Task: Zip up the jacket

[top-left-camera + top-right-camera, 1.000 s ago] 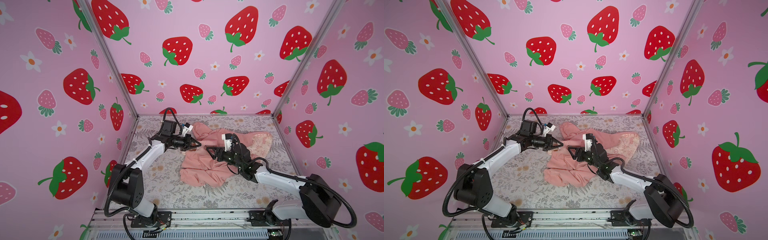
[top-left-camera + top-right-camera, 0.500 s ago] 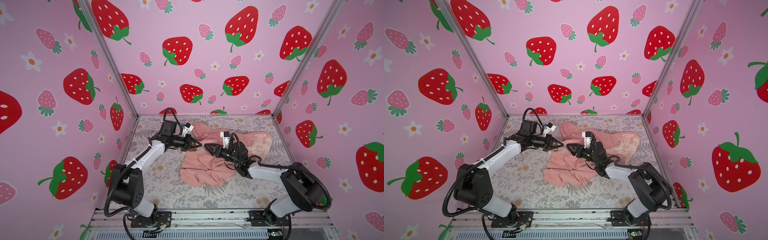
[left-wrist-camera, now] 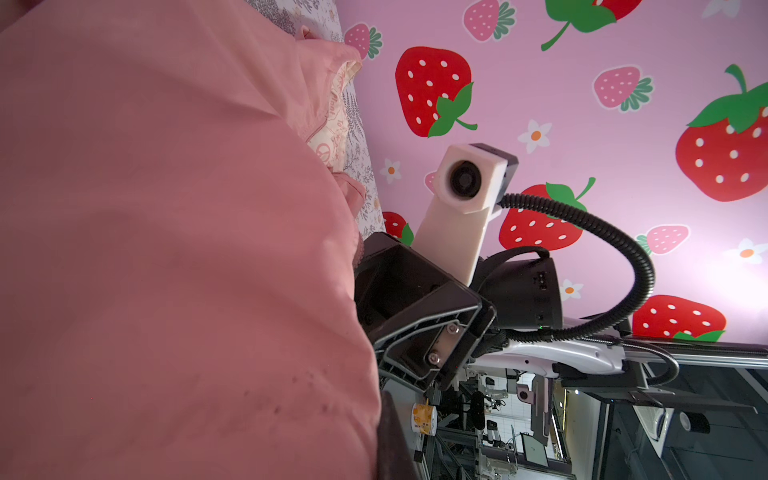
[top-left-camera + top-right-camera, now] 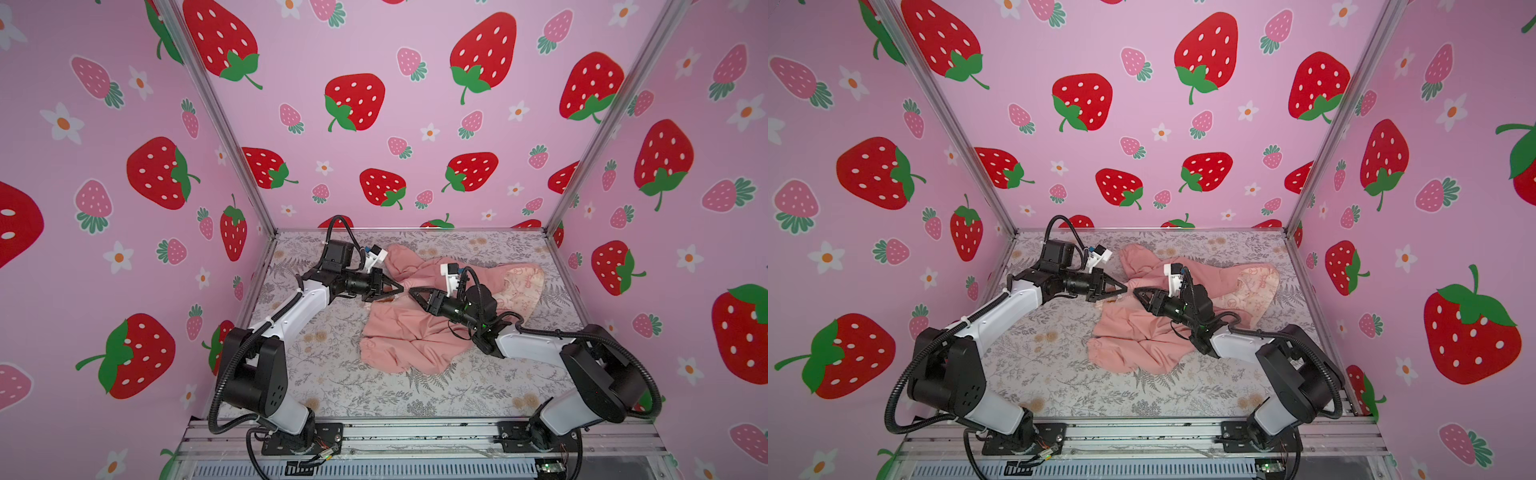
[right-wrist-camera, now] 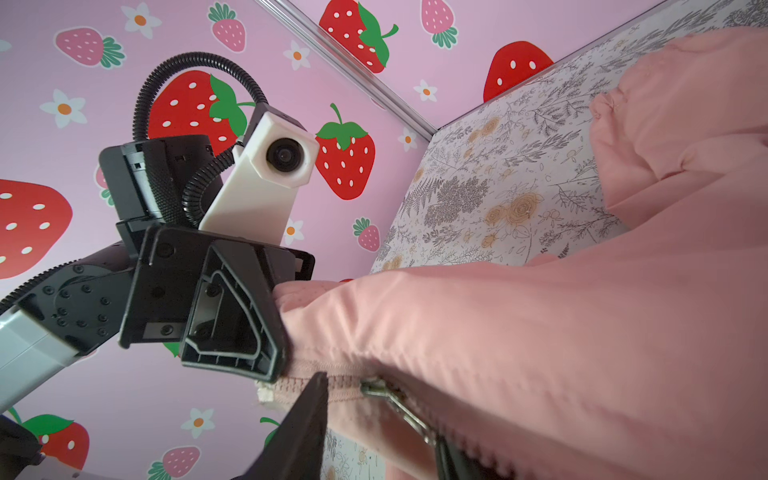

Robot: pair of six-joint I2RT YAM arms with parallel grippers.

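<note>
The floral tabletop [image 4: 332,386] carries the jacket [image 4: 407,332] at its middle. The jacket is spread crumpled and unzipped, and its cream lining [image 4: 519,286] is turned out toward the right wall.

Over the last second the right arm [image 4: 536,345] has been folded in, with its shoulder drawn closer to the cloth. Its wrist has hardly been shifted.

The left pincer [image 4: 397,289] is seen clamped tight on the jacket's lower edge, just beside the foot of the zipper [image 5: 498,455]. That corner appears to be held up off the tabletop, and no change is noted in this grip.

The right pincer [image 4: 413,293] is set tip to tip with it, very near but apart in both top views. Its jaws have been narrowed since 1 second ago. A gap is still seen between them in the right wrist view, and nothing is gripped so far.

Within that gap the zipper pull [image 5: 399,409] is found, a small metal tab hanging from the slider at the low end of the teeth. Whether 1 finger is already touched by it cannot be told.

The closing is judged to be aimed at the pull, so the slider is about to be caught. None of the zipper is judged closed yet. The whole run upward is left to be done, with the hem kept taut.
</note>
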